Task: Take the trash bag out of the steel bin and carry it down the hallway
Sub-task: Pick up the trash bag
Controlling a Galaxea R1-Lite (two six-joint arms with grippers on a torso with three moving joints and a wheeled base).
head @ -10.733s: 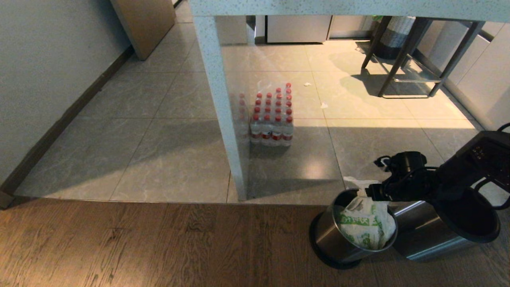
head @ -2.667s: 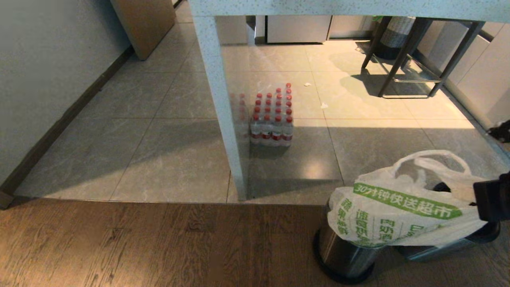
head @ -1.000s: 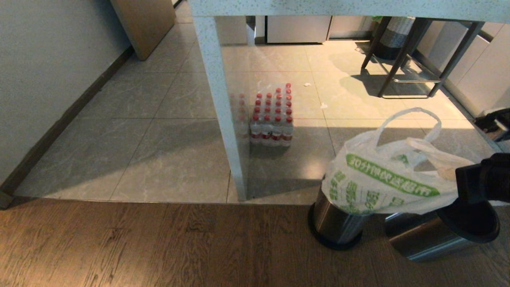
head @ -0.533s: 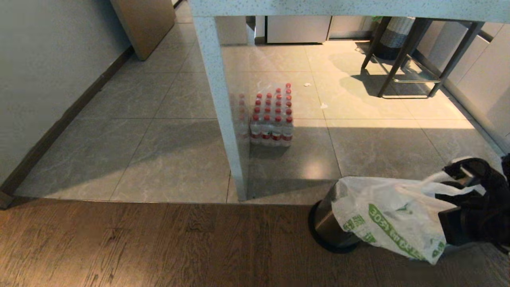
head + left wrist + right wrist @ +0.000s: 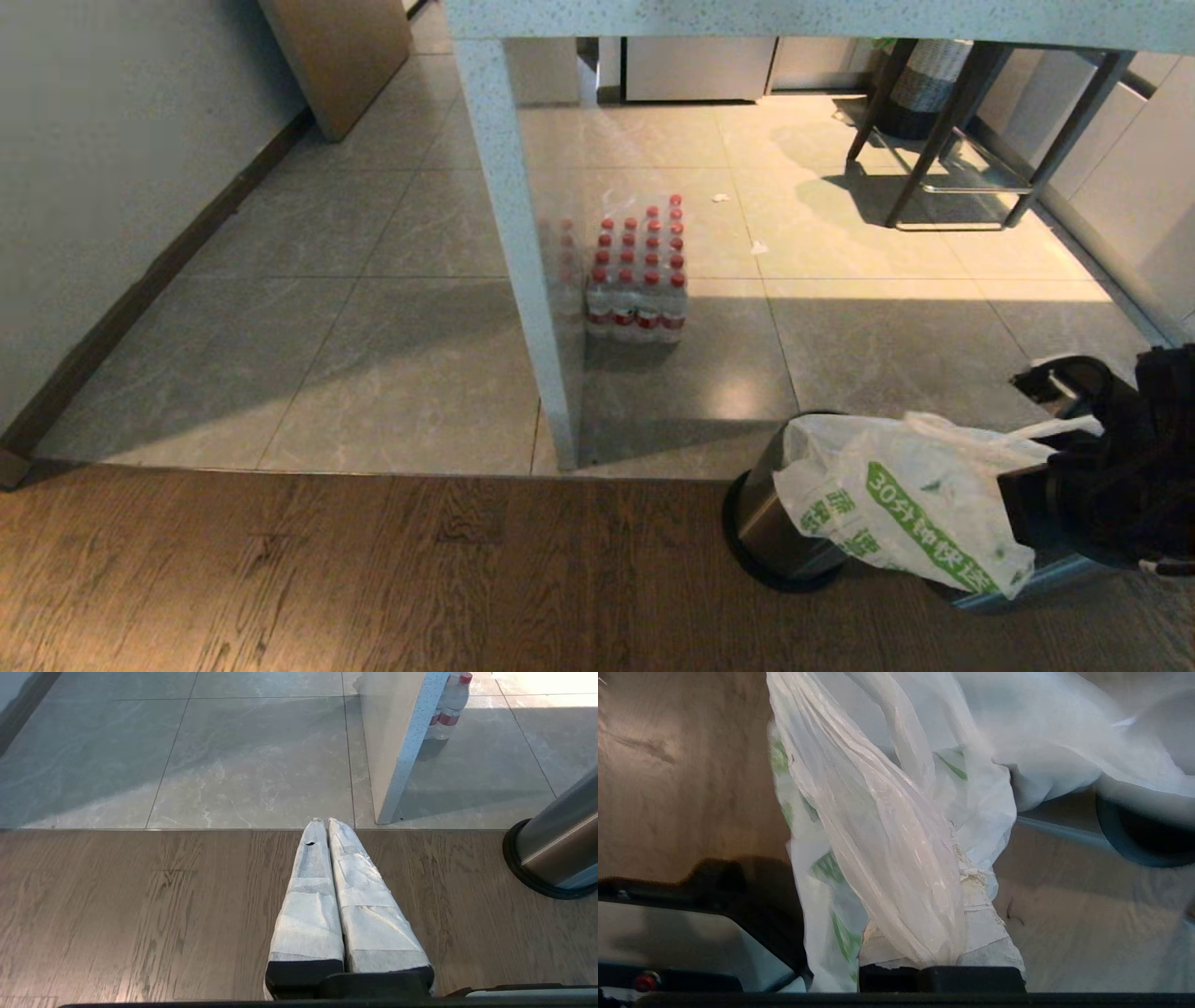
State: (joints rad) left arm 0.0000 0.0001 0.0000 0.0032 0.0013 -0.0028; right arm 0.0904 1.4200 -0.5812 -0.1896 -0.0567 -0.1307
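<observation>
Head view: the right tool (image 5: pixel 1064 439) is closed on the trash bag (image 5: pixel 901 509), which hangs just left of it, draped over the steel bin (image 5: pixel 780 537) on the wood floor (image 5: pixel 373 569).

Left wrist view: the left tool (image 5: pixel 327 826) is closed and empty above the floor.

Right wrist view: bag plastic is bunched between the pinched fingers (image 5: pixel 985 947).

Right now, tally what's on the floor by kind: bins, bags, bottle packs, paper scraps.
Steel bins: 2 (both upright)
Trash bag: 1
Shrink-wrapped water bottle pack: 1
Paper scraps: 2
Total: 6
</observation>
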